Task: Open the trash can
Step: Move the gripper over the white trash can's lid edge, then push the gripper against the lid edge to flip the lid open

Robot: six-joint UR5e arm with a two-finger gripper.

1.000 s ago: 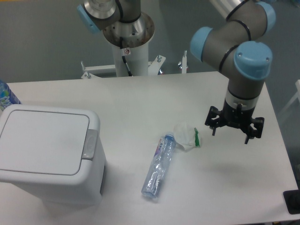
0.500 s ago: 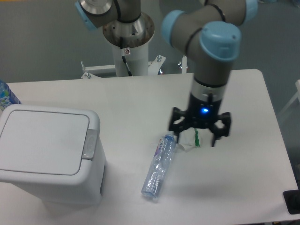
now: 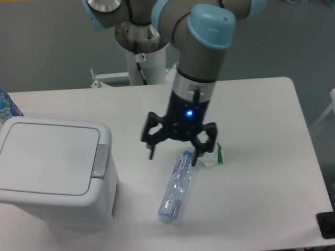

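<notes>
The trash can [image 3: 52, 170] is a large white boxy bin at the left front of the table. Its flat lid is down and its grey push-button latch [image 3: 100, 160] sits on the right edge of the top. My gripper [image 3: 174, 153] hangs open and empty above the table, right of the trash can and just over the top end of a lying plastic bottle [image 3: 177, 186]. A clear gap of table separates the gripper from the latch.
A crumpled white wrapper with a green bit [image 3: 215, 156] lies right of the bottle, partly hidden by the gripper. A blue-labelled bottle [image 3: 7, 108] stands behind the bin at the left edge. The robot's base column [image 3: 142, 49] is at the back. A dark object [image 3: 326, 225] is at the right front corner.
The arm has swung left across the table, from the right side past the wrapper to above the bottle, closer to the trash can. The gripper stays open. The bin, bottle and wrapper have not moved.
</notes>
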